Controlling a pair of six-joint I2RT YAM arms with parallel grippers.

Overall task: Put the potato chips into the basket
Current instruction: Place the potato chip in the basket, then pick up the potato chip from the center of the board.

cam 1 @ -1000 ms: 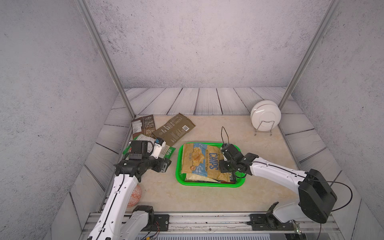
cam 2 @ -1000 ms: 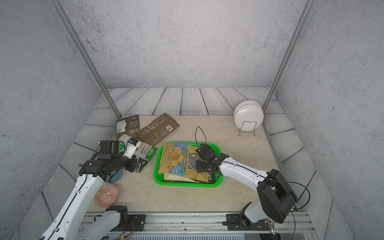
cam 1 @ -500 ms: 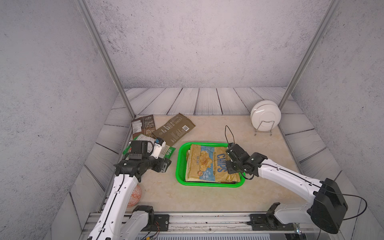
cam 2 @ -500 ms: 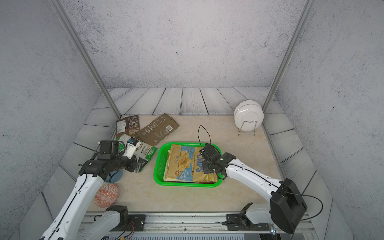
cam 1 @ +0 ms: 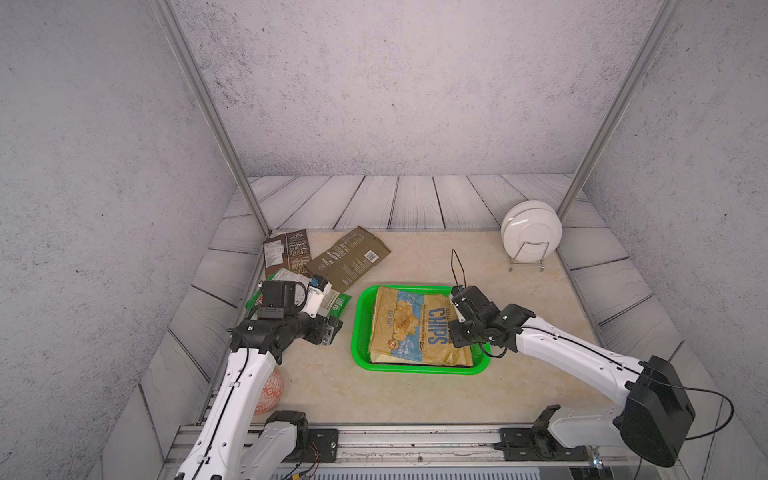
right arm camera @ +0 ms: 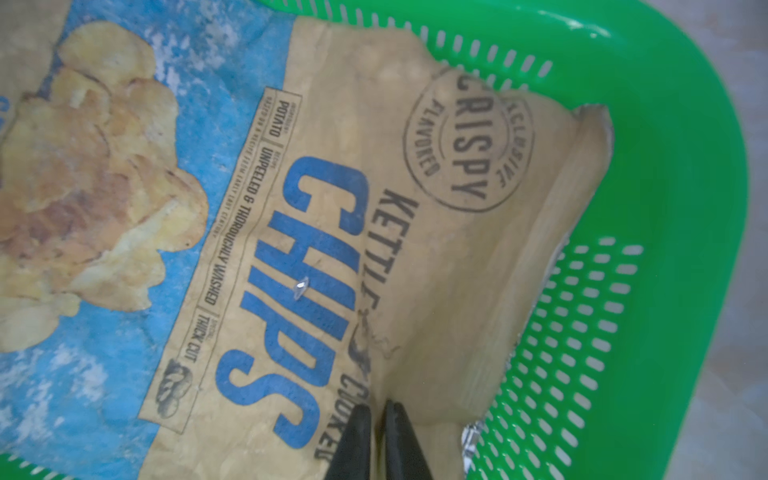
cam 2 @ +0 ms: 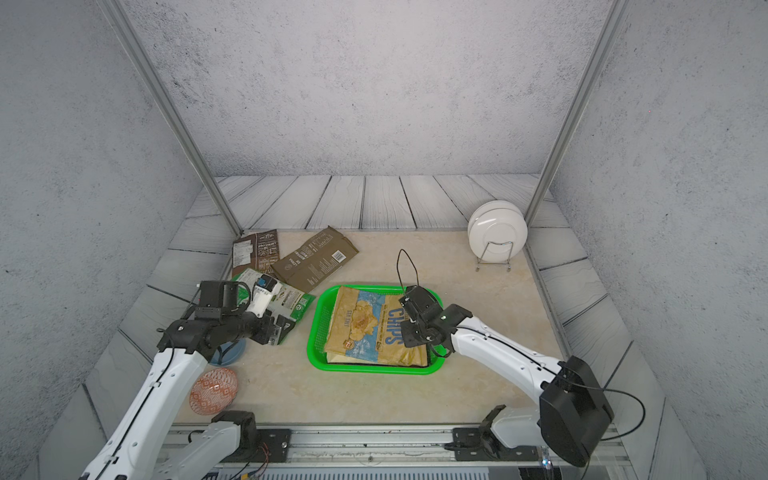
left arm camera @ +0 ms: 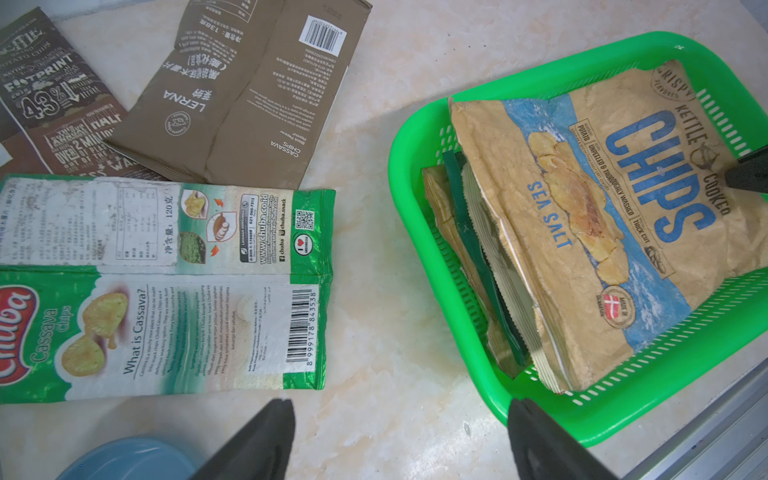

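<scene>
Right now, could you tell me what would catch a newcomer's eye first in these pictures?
The bright green basket in the middle of the table is stacked with bags, a yellow-blue chips bag on top and the right gripper at a fold in it. Three bags lie outside it toward the far left corner: a dark brown bag, an olive bag and a light green bag.

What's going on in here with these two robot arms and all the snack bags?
Two arms are putting chip bags into the green basket. The right gripper is at a tan and blue bag lying atop other bags in the basket, jaws barely apart; whether it grips is unclear. The left gripper hangs open and empty near a green bag on the table. An olive bag and a dark brown bag lie beyond it.
</scene>
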